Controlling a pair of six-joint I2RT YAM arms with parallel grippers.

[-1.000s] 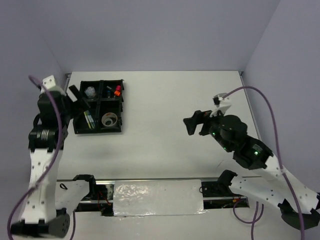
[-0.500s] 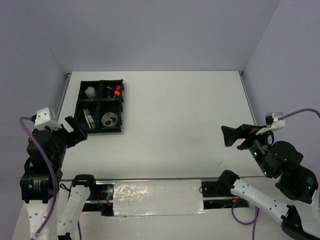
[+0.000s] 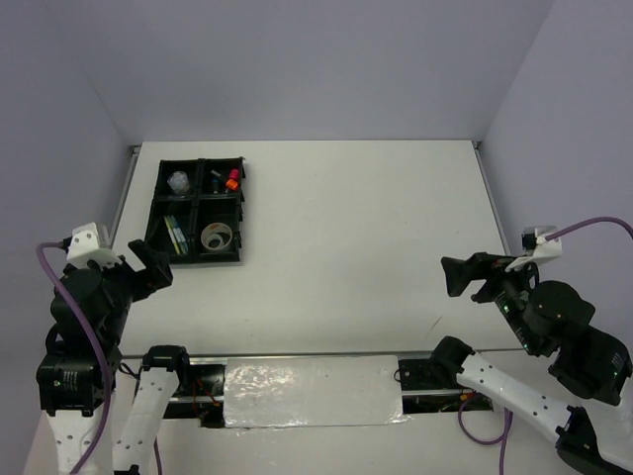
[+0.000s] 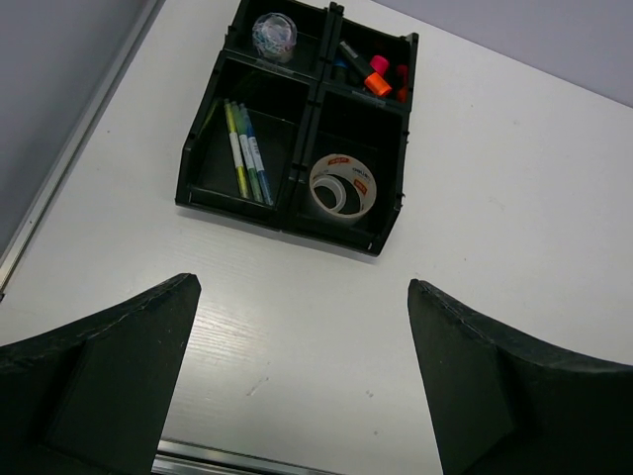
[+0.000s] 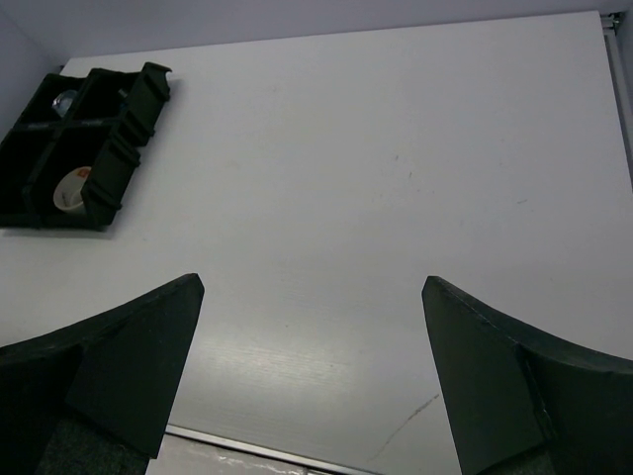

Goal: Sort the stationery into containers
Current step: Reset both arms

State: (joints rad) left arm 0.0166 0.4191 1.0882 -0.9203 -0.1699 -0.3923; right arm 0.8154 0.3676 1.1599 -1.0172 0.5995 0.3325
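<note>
Over at the far left of the table, well apart from the right arm: a black tray split into four compartments. Seen from the left wrist, holds thin pens lying side by side in the near-left compartment and a clear tape roll flat in the near-right. Also holds stubby highlighters, orange and pink caps showing, in the far-right, and a small silvery round piece in the far-left. Cannot tell whether a second roll lies under the first. Nothing loose to be seen on the white surface in any view, so probably sorted, with little or nothing left to do.

Left gripper: hanging above the table on the near side of the tray, spread wide, holding nothing. Right gripper: likewise spread wide and empty, out over the right side, far from the tray.

Judging by looks, all light and rigid.
- **Pens:** thin, smooth, apt to roll. Best pinched across the barrel near the middle.
- **Highlighters:** short and thick. Easier to grip across the body than by the cap.
- **Tape roll:** smooth and hollow. Best taken by one wall of the ring, reaching into the hole.
- **Silvery piece:** small, likely slippery. Calls for a careful pinch across its width.
</note>
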